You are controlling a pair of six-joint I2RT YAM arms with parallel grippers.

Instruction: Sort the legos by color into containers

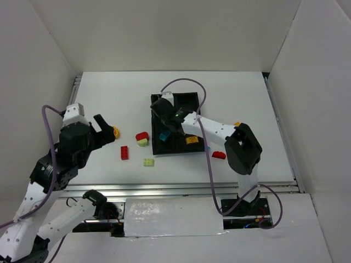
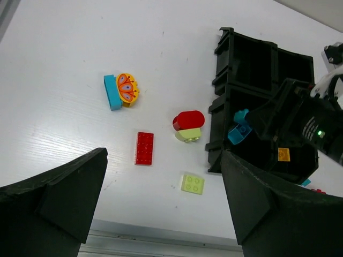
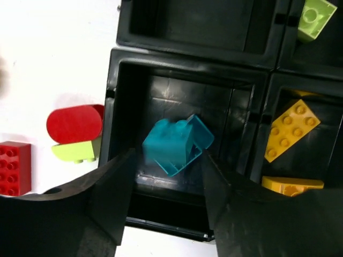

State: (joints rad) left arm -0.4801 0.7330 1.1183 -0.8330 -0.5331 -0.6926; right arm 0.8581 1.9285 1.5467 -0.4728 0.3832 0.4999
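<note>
The right arm stretches leftward over the tray, its right gripper above the near-left compartment, where a tilted cyan brick shows. Two yellow bricks lie near-right, a lime brick far-right. The jaws stand parted about brick-wide; whether they grip is unclear. Left of the tray, the left gripper hovers spread wide, empty.
</note>
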